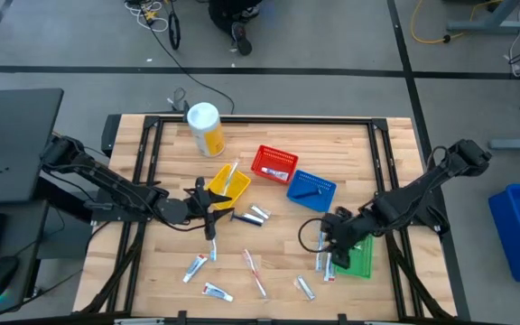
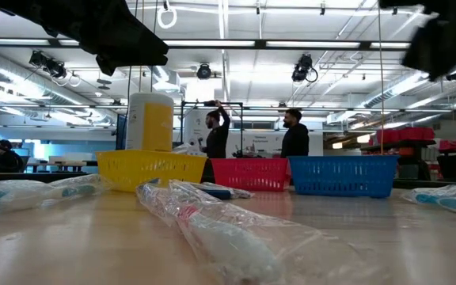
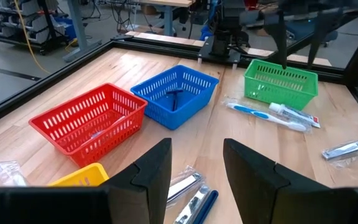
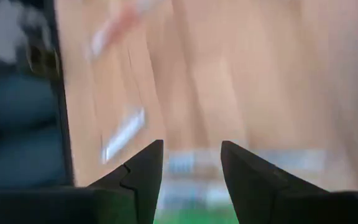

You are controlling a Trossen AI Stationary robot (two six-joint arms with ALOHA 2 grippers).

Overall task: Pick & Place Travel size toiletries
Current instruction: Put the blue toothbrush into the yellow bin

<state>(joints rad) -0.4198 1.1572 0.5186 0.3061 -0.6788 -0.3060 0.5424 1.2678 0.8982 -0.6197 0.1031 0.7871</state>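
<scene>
Travel size toiletries lie scattered on the wooden table: wrapped dark pieces (image 1: 258,215), small tubes (image 1: 196,267), a slim toothbrush (image 1: 255,271). A toothbrush (image 3: 266,115) and a tube (image 3: 294,114) lie beside the green basket (image 1: 359,257). My left gripper (image 1: 213,206) hovers open just near of the yellow basket (image 1: 228,183), with nothing between its fingers (image 3: 196,152). My right gripper (image 1: 325,236) hangs open above the table left of the green basket, tilted downward; its wrist view (image 4: 191,155) is blurred and shows nothing between the fingers.
A red basket (image 1: 273,162) and a blue basket (image 1: 311,188) with a dark piece inside stand mid-table. A tall white-and-yellow canister (image 1: 204,128) stands at the far edge. A nail clipper (image 3: 345,149) lies near the right arm. People stand in the room beyond (image 2: 216,134).
</scene>
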